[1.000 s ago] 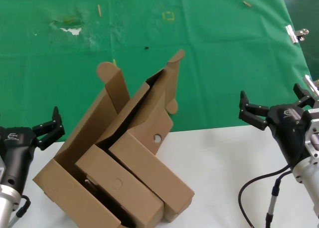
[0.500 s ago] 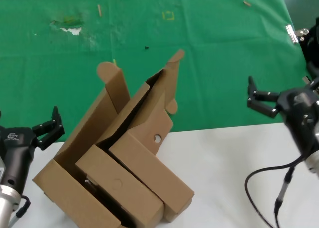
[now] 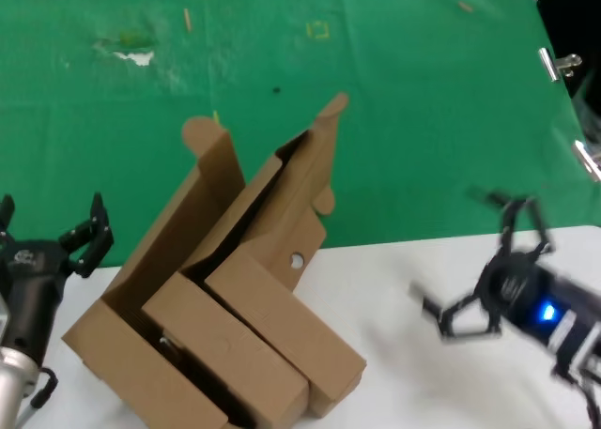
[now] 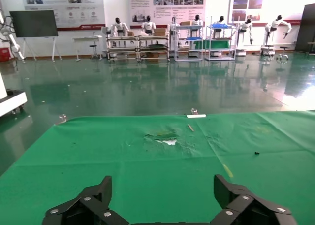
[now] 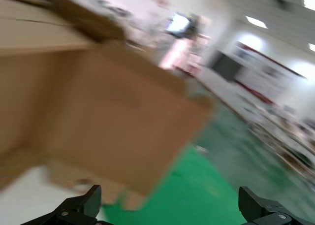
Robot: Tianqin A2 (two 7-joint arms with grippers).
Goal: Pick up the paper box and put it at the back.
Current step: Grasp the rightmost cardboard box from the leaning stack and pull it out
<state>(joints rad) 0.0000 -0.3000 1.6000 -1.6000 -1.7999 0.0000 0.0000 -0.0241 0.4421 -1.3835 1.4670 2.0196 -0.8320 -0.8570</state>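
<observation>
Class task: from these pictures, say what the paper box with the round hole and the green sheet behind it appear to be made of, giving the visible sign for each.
The paper box: likely plain brown cardboard, matte, with folded flaps. The green sheet: probably cloth, matte, with a scuffed, torn patch.

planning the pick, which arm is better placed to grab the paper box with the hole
Right, probably. The right gripper is open, turned toward the paper box, on its hole side, and its wrist view is filled with cardboard. The left gripper, partly open, faces the green cloth, with the bigger carton between.

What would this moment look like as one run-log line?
right gripper: open, swinging toward paper box | left gripper: partly open, closing beside carton | box: not grasped
</observation>
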